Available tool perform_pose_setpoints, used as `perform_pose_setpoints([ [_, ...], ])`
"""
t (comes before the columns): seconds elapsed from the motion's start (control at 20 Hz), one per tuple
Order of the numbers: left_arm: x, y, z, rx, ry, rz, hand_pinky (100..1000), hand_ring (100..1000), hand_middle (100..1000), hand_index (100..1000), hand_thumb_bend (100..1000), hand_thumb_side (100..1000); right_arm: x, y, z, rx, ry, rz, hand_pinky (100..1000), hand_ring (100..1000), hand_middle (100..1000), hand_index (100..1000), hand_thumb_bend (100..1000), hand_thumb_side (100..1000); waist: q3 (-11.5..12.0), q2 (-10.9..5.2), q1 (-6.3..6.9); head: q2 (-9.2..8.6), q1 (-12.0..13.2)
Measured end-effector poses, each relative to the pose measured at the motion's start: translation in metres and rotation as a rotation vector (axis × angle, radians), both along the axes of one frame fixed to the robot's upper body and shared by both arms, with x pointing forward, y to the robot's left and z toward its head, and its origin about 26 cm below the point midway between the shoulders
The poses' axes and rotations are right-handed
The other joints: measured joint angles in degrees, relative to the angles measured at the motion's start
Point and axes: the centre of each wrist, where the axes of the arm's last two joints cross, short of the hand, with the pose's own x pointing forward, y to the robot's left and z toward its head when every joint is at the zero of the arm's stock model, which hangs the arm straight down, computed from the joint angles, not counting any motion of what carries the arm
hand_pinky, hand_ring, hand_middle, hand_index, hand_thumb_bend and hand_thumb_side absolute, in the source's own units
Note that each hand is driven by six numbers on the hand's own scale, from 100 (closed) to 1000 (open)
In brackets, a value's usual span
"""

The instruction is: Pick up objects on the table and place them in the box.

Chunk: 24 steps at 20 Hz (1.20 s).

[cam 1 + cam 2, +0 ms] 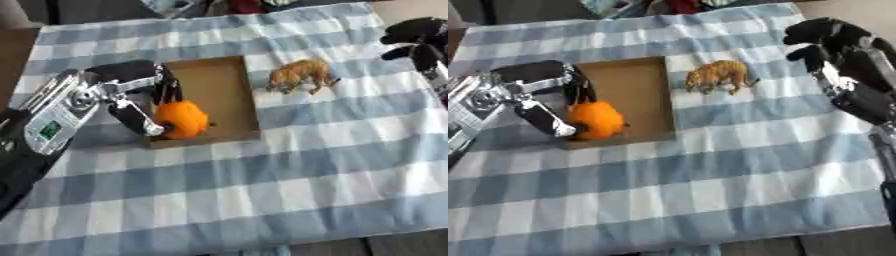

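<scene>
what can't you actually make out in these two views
- Near left corner of the box: hidden by the orange ball and left hand, both views.
- Right hand: cut off by the right edge in the left eye view; blurred in the right, so its fingers are unclear.
- Toy tiger: details blurred.
- Items past the cloth's far edge: cut off.

blue-white checked tablecloth [262, 190], brown tabletop [13, 50]

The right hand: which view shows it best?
The right eye view shows it best: more of the right hand appears, with its curled fingers and the arm below it, hanging apart from the tiger. The left eye view shows only part of this hand at its right edge, cut by the frame.
</scene>
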Motion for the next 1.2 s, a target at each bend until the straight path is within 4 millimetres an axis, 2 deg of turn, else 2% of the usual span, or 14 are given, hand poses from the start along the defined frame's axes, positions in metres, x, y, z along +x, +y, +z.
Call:
perform_pose_setpoints([
  [0.3,-0.016,0.021,0.015,-0.082,-0.053,0.054,634,562,566,718,502,100,0.001,-0.006,0.011,-0.046,-0.043,-0.005,716,801,762,783,100,494,0.78,0.00,-0.33,-0.07,-0.38],
  [0.5,-0.035,0.033,0.025,-0.201,-0.090,0.088,629,556,559,714,524,100,0.006,-0.014,0.019,-0.117,-0.071,-0.005,715,800,761,784,100,490,1.54,0.00,-0.94,-0.08,-0.78],
  [0.6,-0.044,0.037,0.029,-0.270,-0.107,0.108,626,554,555,713,541,100,0.009,-0.020,0.022,-0.162,-0.077,-0.009,712,794,754,782,100,443,2.02,0.00,-1.20,-0.09,-1.08],
  [0.65,-0.048,0.040,0.030,-0.306,-0.113,0.120,626,551,554,712,548,100,0.010,-0.024,0.023,-0.190,-0.078,-0.013,712,794,757,783,100,469,2.29,0.00,-1.29,-0.09,-1.17],
  [0.9,-0.066,0.044,0.037,-0.451,-0.146,0.144,624,547,549,710,562,100,0.021,-0.044,0.030,-0.357,-0.109,-0.032,714,796,762,786,100,451,3.33,0.00,-1.97,-0.09,-1.68],
  [1.2,-0.081,0.045,0.042,-0.534,-0.163,0.141,620,543,544,707,567,100,0.038,-0.060,0.038,-0.546,-0.149,-0.038,720,808,782,801,100,465,4.22,0.00,-2.16,-0.09,-2.25],
])
